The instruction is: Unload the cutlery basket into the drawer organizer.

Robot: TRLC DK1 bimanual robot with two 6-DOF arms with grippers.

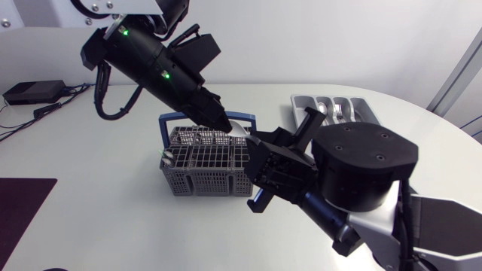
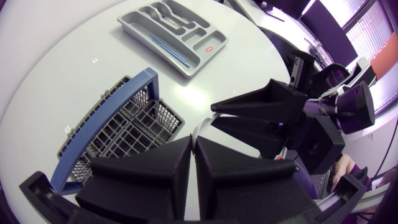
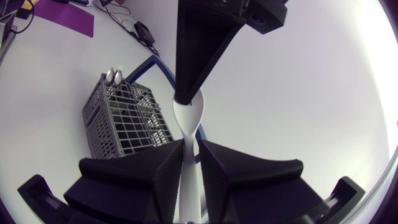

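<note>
Pinching a white spoon (image 3: 187,118) by its bowl end with the left claw (image 1: 228,126), clamping its handle in the right claw (image 3: 191,149) (both closed tight on it). Held aloft just above the cutlery basket (image 1: 199,181) on the worktop (image 1: 90,165), well apart from the drawer organizer (image 1: 298,106).

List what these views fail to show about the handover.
White spoon: head view, mostly hidden between the left end effector and right end effector.
Right end effector's hold on it: right wrist view, pale handle merges with pale background.
Drawer organizer: head view, near side hidden by the right arm; absent from right wrist view.
</note>
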